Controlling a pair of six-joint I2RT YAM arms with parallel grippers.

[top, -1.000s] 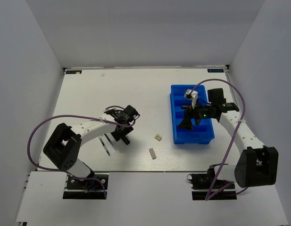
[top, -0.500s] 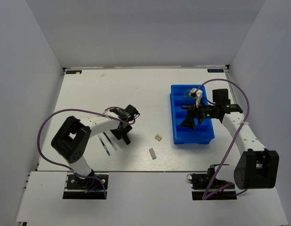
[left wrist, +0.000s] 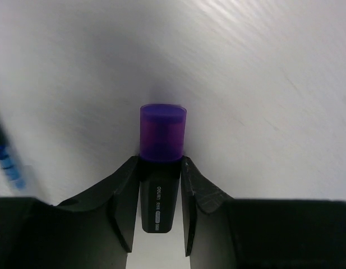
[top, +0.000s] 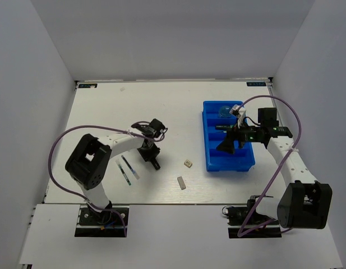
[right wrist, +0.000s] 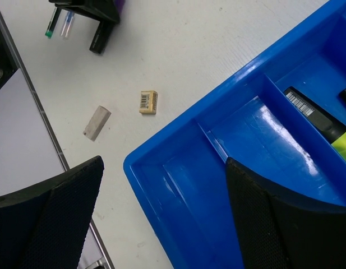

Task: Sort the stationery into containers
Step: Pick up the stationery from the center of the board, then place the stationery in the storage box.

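My left gripper (top: pixel 151 156) is shut on a short black marker with a purple end (left wrist: pixel 162 134) and holds it low over the white table. The purple end sticks out past the fingertips. That marker also shows in the right wrist view (right wrist: pixel 100 39). My right gripper (right wrist: pixel 167 213) is open and empty, above the near end compartment of the bright blue tray (top: pixel 209 163). A black marker with a yellow end (right wrist: pixel 321 117) lies in a further compartment. A blue round piece (top: pixel 225 110) lies in the far compartment.
A beige eraser with a barcode (top: pixel 187 163) and a grey eraser (top: pixel 181 182) lie on the table between the arms, left of the tray (right wrist: pixel 161 151). Two thin pens (top: pixel 127 171) lie side by side left of my left gripper.
My left gripper has shifted slightly right with the marker in it. My right arm has drawn back a little to the right over the tray.
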